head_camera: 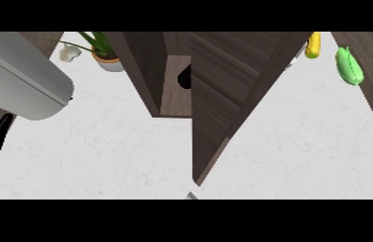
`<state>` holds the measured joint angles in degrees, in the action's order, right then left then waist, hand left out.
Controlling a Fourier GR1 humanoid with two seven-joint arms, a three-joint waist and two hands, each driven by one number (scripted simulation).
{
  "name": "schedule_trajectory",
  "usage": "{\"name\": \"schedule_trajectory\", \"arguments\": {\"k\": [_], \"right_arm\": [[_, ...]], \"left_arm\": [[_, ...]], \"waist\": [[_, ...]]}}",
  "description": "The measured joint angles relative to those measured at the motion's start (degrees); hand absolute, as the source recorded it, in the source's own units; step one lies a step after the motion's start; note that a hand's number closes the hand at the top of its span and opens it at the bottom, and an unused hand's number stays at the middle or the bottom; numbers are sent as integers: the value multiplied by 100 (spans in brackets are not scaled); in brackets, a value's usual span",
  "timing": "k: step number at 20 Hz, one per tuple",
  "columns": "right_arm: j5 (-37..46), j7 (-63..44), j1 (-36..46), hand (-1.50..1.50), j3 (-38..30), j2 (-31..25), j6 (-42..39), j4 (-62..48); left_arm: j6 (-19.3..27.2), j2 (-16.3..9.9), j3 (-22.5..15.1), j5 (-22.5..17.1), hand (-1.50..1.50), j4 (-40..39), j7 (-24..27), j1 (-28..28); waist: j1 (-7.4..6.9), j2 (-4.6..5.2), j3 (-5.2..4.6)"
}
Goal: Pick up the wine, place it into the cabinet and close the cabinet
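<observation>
I see the white counter (94,152) filling most of the head view. In the middle stands the dark wooden cabinet (149,73), and its door (226,102) is open: it swings out toward me and its narrow lower end reaches almost to the bottom of the view. Between the cabinet's side wall and the door I can see a lighter wooden surface inside.

A grey object standing on the counter is the next biggest thing. It is a thick grey cylinder, seen slantwise at the left edge and well apart from the cabinet's opening. Below it, at the very edge, there is a thin black strip which I take for a part of the left hand (4,128). So little of it shows that I cannot tell if this hand is spread or closed. Of the right hand only a small grey tip shows, at the bottom edge.

Behind the cabinet on the left stands a potted plant (108,56) with a small white object (69,52) beside it. On the right lie a green vegetable (348,65) and a yellow one (313,44).

The wine (183,78), as far as I can judge, is the small dark rounded shape inside the cabinet, far from the left hand.
</observation>
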<state>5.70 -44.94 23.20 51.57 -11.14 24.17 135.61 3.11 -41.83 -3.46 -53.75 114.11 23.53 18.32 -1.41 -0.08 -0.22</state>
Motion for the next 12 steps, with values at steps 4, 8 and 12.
{"name": "schedule_trajectory", "arguments": {"k": [4, 8, 12], "right_arm": [[-443, 40, 547, 150, -127, 16, 340, -259], [-821, 95, 1522, 150, -519, 528, 515, -1156], [-1251, 358, 2696, 150, -975, 887, 746, -2351]], "left_arm": [[102, 112, -58, 15, -150, -30, -104, -214], [107, 173, -101, 73, -150, 10, -158, -224], [131, 265, -137, 126, -150, -94, -215, -374]], "waist": [[-43, 20, 1], [-109, 28, 4], [-130, 38, 6]]}}
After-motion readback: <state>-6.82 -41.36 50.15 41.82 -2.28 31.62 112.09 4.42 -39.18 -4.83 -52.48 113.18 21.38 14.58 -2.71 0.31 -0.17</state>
